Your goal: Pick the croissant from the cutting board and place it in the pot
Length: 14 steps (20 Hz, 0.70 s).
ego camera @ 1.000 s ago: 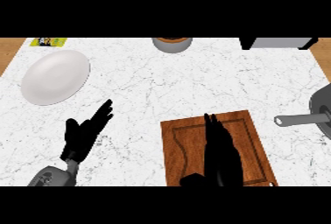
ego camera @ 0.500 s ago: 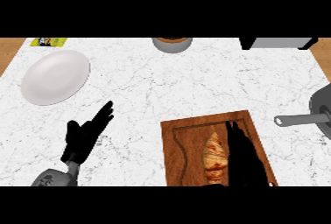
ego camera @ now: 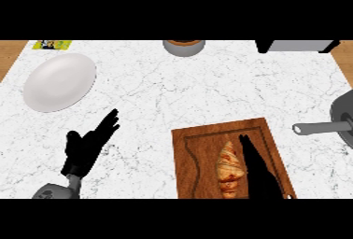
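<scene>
A golden croissant (ego camera: 230, 168) lies lengthwise on the wooden cutting board (ego camera: 200, 163) at the lower right. My right hand (ego camera: 258, 170) reaches over the board just right of the croissant, fingers straight and pointing away, touching or nearly touching its side. The grey pot (ego camera: 345, 116) shows only partly at the right edge, its handle (ego camera: 321, 127) pointing left toward the board. My left hand (ego camera: 86, 149) rests open on the counter at the lower left, fingers up.
A white plate (ego camera: 59, 81) sits at the upper left. A grey bowl-like container (ego camera: 184, 46) stands at the top centre, a dark appliance (ego camera: 296, 45) at the top right, and a small yellow-green item (ego camera: 52, 45) at the top left corner.
My right hand has slid to the right off the croissant, uncovering it; it now lies alongside its right side. The left hand has not moved.
</scene>
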Each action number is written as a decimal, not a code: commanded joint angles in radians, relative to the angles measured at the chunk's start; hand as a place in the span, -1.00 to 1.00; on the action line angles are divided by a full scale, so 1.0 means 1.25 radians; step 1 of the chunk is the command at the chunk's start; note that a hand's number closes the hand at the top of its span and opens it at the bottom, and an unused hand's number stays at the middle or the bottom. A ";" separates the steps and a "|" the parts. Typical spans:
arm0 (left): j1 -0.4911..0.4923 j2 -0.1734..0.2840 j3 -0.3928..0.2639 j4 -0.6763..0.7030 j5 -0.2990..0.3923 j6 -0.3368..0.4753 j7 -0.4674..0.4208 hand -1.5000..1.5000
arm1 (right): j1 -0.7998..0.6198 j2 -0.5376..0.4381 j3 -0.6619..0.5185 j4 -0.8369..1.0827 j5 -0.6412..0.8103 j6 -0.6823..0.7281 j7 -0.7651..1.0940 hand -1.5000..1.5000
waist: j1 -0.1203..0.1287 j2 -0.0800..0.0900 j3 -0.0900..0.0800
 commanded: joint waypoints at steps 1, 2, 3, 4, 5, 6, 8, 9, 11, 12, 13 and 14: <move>0.022 -0.012 0.011 -0.015 -0.023 -0.005 0.001 0.00 | 0.019 0.004 -0.031 -0.011 -0.077 -0.014 -0.044 -1.00 | 0.000 0.001 -0.001; -0.020 -0.015 0.032 0.071 -0.018 -0.020 -0.036 0.00 | 0.040 -0.013 -0.065 0.074 -0.121 -0.075 -0.145 -1.00 | -0.003 0.002 -0.001; -0.029 -0.036 0.025 0.052 -0.040 -0.008 0.004 0.00 | 0.023 0.012 -0.049 0.064 -0.092 -0.055 -0.095 -1.00 | -0.001 0.001 -0.001; -0.027 -0.009 0.045 0.015 -0.011 -0.032 0.040 0.00 | 0.021 0.002 -0.075 0.079 -0.135 -0.064 -0.142 -1.00 | 0.000 0.001 -0.001; -0.028 -0.020 0.048 0.033 -0.015 -0.044 0.018 0.00 | 0.029 -0.004 -0.089 0.085 -0.156 -0.060 -0.154 -1.00 | -0.001 0.001 -0.001; -0.002 -0.030 0.036 0.012 -0.036 -0.026 0.003 0.00 | -0.029 0.022 -0.120 0.140 -0.175 -0.058 -0.160 -1.00 | 0.002 0.001 -0.001; -0.007 -0.052 0.035 0.029 -0.054 -0.020 0.008 0.00 | 0.032 0.027 -0.093 0.128 -0.178 -0.088 -0.190 -1.00 | -0.001 0.001 -0.001; -0.048 -0.046 0.048 0.047 -0.055 -0.020 0.005 0.00 | -0.040 0.054 -0.133 0.235 -0.215 -0.100 -0.238 -1.00 | 0.001 0.002 -0.001; 0.018 -0.052 0.040 -0.008 -0.066 -0.022 0.026 0.00 | -0.020 0.053 -0.119 0.254 -0.208 -0.103 -0.266 -1.00 | 0.003 0.001 -0.001; -0.016 -0.051 0.055 0.013 -0.059 -0.033 0.028 0.00 | -0.029 0.029 -0.167 0.303 -0.261 -0.100 -0.339 -1.00 | 0.002 0.001 -0.001; 0.013 -0.067 0.044 -0.008 -0.068 -0.029 0.008 0.00 | 0.034 0.031 -0.096 0.265 -0.208 -0.112 -0.336 1.00 | 0.001 0.001 -0.001; 0.002 -0.045 0.052 0.050 -0.057 -0.048 -0.025 0.00 | -0.019 -0.030 -0.110 0.312 -0.155 -0.078 -0.341 1.00 | 0.004 0.003 -0.001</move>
